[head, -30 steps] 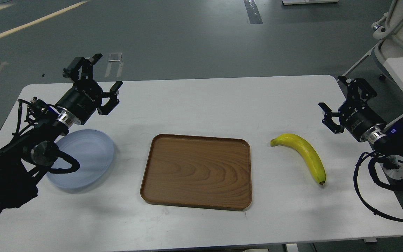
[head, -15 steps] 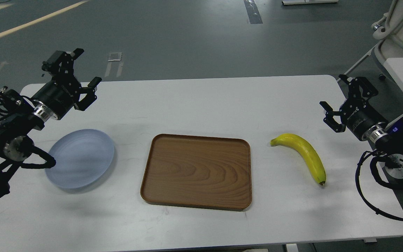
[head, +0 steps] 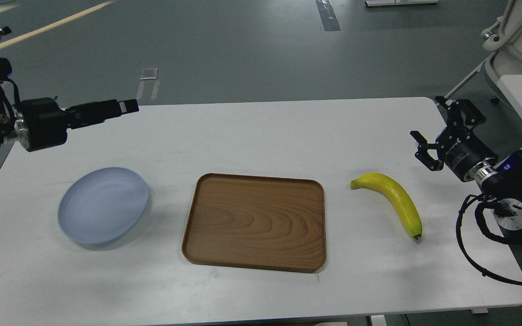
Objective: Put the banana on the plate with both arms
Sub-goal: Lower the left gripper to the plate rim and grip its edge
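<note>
Right gripper (head: 437,133) hangs spread wide and empty, near the banana (head: 394,199) lying on the white table (head: 261,131). Left gripper (head: 123,107) is seen side-on (spread unreadable), holding nothing. The plate (head: 102,203) sits left of the tray (head: 254,222). Grey floor (head: 243,45) beyond.

left gripper (head: 127,106) edge-on, right gripper (head: 434,128) spread

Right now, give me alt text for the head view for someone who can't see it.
A banana lies on the right of a white table, a wooden tray sits in the middle and an empty blue plate on the left. The right gripper hovers open near the banana; the left gripper points across the table's far left.
</note>
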Action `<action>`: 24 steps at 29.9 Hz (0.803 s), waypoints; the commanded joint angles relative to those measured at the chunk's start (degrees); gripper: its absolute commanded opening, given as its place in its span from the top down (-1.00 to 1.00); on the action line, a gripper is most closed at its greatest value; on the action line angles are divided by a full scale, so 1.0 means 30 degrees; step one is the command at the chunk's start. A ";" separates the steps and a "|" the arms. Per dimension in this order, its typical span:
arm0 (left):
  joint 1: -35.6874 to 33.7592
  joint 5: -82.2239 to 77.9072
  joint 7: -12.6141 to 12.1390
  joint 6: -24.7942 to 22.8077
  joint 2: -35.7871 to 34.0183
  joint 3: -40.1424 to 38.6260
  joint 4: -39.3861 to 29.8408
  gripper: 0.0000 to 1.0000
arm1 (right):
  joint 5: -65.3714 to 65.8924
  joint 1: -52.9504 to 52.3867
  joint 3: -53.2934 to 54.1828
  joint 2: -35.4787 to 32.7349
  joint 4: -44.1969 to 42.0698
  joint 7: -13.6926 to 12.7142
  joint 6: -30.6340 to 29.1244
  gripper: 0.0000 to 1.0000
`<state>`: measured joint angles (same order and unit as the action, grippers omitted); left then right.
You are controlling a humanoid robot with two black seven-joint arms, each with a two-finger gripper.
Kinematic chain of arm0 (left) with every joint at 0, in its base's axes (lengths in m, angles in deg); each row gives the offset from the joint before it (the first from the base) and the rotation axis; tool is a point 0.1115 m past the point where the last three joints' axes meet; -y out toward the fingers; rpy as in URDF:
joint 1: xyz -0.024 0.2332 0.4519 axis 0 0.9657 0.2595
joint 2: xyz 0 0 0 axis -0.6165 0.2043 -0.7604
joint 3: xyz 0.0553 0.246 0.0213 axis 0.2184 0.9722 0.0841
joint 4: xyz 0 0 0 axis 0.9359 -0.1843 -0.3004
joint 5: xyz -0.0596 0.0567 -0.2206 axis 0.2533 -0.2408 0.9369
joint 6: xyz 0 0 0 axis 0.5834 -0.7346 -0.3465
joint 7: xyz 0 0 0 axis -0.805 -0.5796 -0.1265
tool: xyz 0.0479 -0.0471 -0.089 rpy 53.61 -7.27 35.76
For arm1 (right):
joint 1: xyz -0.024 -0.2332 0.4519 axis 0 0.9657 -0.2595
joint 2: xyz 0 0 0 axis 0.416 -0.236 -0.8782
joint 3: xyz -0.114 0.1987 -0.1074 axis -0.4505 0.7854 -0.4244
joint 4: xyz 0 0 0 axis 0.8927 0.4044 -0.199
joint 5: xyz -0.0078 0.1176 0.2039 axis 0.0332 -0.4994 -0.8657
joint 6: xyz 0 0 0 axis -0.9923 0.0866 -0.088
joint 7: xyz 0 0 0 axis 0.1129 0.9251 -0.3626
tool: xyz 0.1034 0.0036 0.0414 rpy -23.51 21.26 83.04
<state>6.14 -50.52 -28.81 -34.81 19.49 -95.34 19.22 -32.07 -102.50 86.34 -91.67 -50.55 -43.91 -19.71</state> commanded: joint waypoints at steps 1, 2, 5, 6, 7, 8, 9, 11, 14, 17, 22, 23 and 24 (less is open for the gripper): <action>0.0410 -0.1056 -0.0009 0.2370 -0.0558 0.1964 0.1226 -0.96 | -0.0001 -0.0001 0.0023 -0.0004 0.0000 0.0000 0.0001 -1.00; 0.0440 -0.1056 -0.0009 0.2756 -0.0559 0.2321 0.1434 -0.96 | -0.0001 -0.0001 -0.0006 -0.0033 0.0000 0.0000 0.0001 -1.00; 0.0440 -0.0881 -0.0009 0.3667 -0.0383 0.3933 0.3015 -0.95 | -0.0001 -0.0001 -0.0006 -0.0033 0.0000 0.0000 0.0001 -1.00; 0.0469 -0.0735 -0.0009 0.3726 -0.0325 0.4139 0.3279 -0.95 | 0.0028 -0.0001 -0.0006 -0.0004 0.0000 0.0000 0.0001 -1.00; 0.0469 -0.0357 -0.0009 0.3872 -0.0237 0.4547 0.3659 -0.95 | -0.0001 -0.0030 0.0023 -0.0004 0.0029 0.0000 0.0001 -1.00; 0.0498 -0.0150 -0.0009 0.3931 -0.0207 0.4725 0.3837 -0.95 | -0.0001 -0.0030 -0.0006 -0.0004 0.0059 0.0000 0.0001 -1.00; 0.0673 0.0142 -0.0009 0.3990 -0.0149 0.4988 0.4390 -0.95 | -0.0001 -0.0030 -0.0006 -0.0004 0.0088 0.0000 0.0001 -1.00; 0.1083 0.0321 -0.0009 0.4136 0.0231 0.5166 0.5185 -0.94 | -0.0001 -0.0030 0.0023 -0.0004 0.0088 0.0000 0.0001 -1.00; 0.1172 0.0292 -0.0009 0.4195 0.0759 0.5253 0.5771 -0.93 | 0.0028 -0.0030 -0.0006 -0.0004 0.0117 0.0000 0.0001 -1.00; 0.1523 0.0321 -0.0009 0.4283 0.1344 0.5956 0.7059 -0.92 | 0.0028 -0.0030 0.0023 -0.0004 0.0147 0.0000 0.0001 -1.00; 0.1904 0.0321 -0.0009 0.5162 0.2341 0.6631 0.8349 -0.86 | 0.0028 -0.0001 -0.0006 -0.0004 0.0176 0.0000 0.0001 -1.00; 0.1934 0.0321 -0.0009 0.5162 0.2371 0.6660 0.8379 -0.85 | 0.0028 -0.0030 -0.0006 -0.0004 0.0176 0.0000 0.0001 -1.00; 0.1934 0.0321 -0.0009 0.5162 0.2400 0.6660 0.8525 -0.83 | 0.0028 -0.0030 -0.0006 -0.0004 0.0176 0.0000 0.0001 -1.00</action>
<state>11.66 -49.59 -28.84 -19.72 26.18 -75.73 43.78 -31.98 -102.61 86.34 -91.68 -50.03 -43.91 -19.70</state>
